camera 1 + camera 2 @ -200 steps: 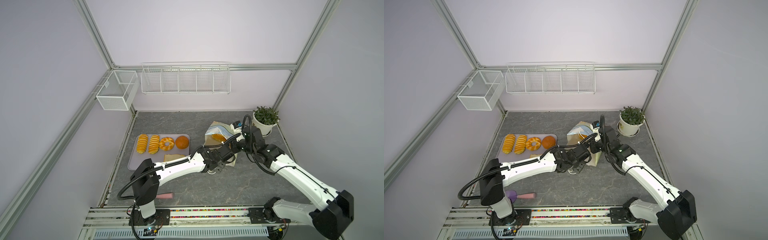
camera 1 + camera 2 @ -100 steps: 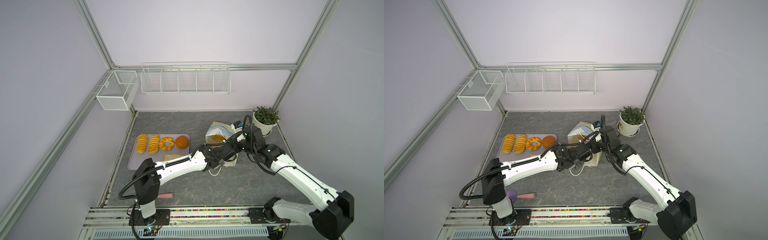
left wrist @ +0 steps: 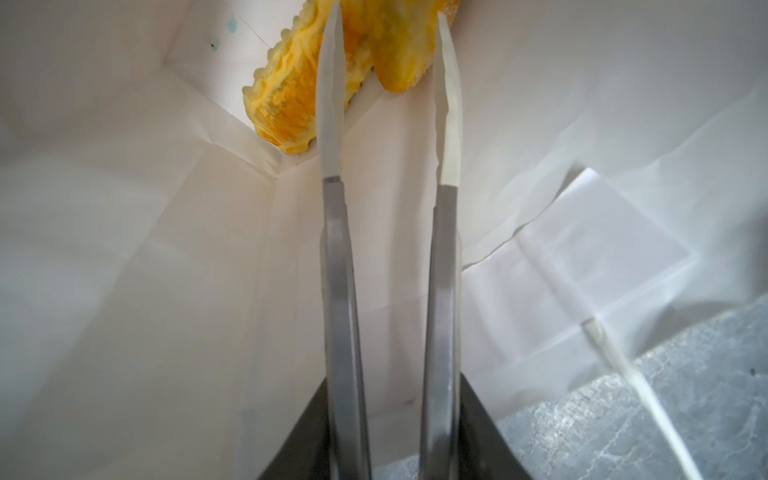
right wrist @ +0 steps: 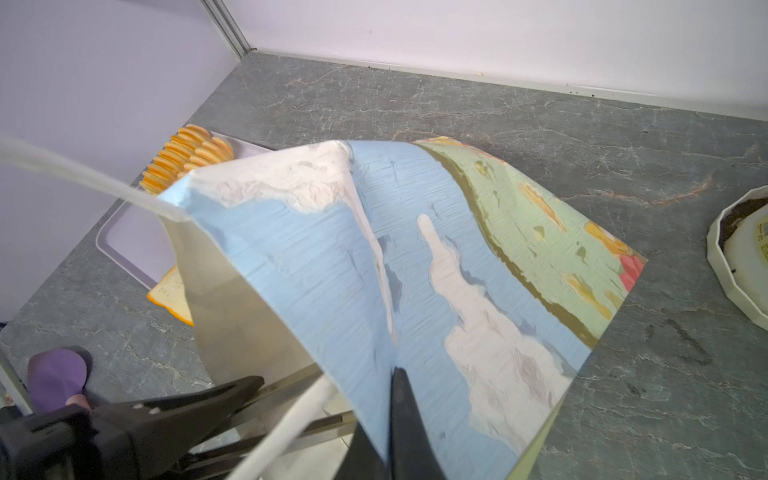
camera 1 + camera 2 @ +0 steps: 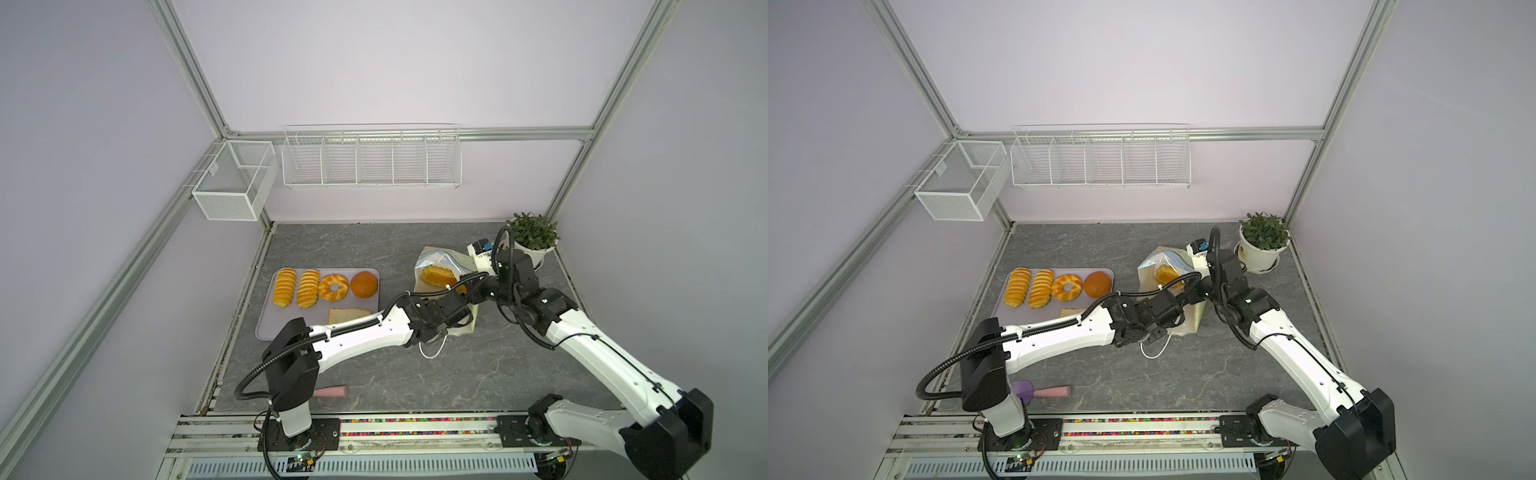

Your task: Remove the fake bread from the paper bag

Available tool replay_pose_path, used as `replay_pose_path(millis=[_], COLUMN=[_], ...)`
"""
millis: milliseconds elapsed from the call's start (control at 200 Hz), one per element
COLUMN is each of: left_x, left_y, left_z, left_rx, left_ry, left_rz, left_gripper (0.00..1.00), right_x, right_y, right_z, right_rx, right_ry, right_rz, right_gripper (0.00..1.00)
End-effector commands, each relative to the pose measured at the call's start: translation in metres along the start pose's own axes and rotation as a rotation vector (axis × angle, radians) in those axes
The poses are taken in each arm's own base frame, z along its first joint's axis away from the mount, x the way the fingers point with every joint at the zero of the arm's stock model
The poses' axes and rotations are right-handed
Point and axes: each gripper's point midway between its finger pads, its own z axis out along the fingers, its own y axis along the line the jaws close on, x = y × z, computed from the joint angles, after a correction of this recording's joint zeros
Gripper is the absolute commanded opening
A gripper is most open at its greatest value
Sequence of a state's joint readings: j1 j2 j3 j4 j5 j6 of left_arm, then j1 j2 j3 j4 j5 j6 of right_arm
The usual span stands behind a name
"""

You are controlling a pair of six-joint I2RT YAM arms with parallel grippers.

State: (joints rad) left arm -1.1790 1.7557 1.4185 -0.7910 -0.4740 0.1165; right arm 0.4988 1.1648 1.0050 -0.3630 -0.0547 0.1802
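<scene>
Reach-in step: right hand (image 4: 395, 374) clenched on paper bag (image 4: 332, 270) wall, bag on counter (image 5: 374, 374) right of centre; left hand (image 3: 386, 18) inside, tips astride fake bread (image 3: 291, 104) at bag's far end, grip unclear; next: pinch firmly & withdraw.

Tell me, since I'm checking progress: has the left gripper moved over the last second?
Yes: left gripper went slightly away from the tray, deeper into the paper bag.
</scene>
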Motion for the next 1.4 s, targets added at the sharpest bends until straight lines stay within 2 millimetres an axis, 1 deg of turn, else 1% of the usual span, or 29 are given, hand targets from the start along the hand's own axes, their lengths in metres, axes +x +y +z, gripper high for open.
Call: replay_pose_path(millis=[0, 145, 340, 550, 670, 960, 1045, 1110, 1165, 1315, 1395], left_x=[0.000, 0.004, -0.001, -0.004, -0.006, -0.009, -0.011, -0.012, -0.012, -0.014, -0.012], left_y=[0.006, 0.011, 0.013, 0.006, 0.006, -0.001, 0.000, 0.001, 0.003, 0.009, 0.014], left_z=[-0.001, 0.003, 0.006, 0.012, 0.016, 0.032, 0.035, 0.034, 0.031, 0.015, 0.006], left_rx=[-0.038, -0.080, -0.098, -0.070, -0.079, -0.075, -0.091, -0.096, -0.096, -0.097, -0.108], left_ry=[-0.032, -0.005, 0.014, 0.037, 0.053, 0.105, 0.120, 0.128, 0.126, 0.093, 0.084], left_rz=[0.045, 0.060, 0.100, 0.160, 0.181, 0.179, 0.175, 0.172, 0.172, 0.156, 0.151], left_gripper=[0.39, 0.40, 0.40, 0.41, 0.41, 0.41, 0.41, 0.38, 0.34, 0.19, 0.13], right_x=[-0.015, -0.016, -0.015, -0.015, -0.015, -0.013, -0.013, -0.012, -0.012, -0.007, -0.006], right_y=[0.012, 0.014, 0.024, 0.027, 0.028, 0.030, 0.030, 0.029, 0.027, 0.019, 0.017], right_z=[-0.008, -0.011, -0.012, -0.013, -0.012, -0.008, -0.009, -0.009, -0.009, -0.006, -0.004], right_rx=[-0.071, -0.077, -0.133, -0.153, -0.159, -0.176, -0.175, -0.168, -0.157, -0.115, -0.104], right_ry=[-0.064, -0.067, -0.063, -0.061, -0.058, -0.046, -0.046, -0.044, -0.045, -0.034, -0.031], right_rz=[0.021, 0.012, -0.014, -0.023, -0.025, -0.022, -0.025, -0.026, -0.029, -0.027, -0.024], right_gripper=[0.07, 0.07, 0.07, 0.07, 0.07, 0.07, 0.07, 0.07, 0.07, 0.07, 0.07])
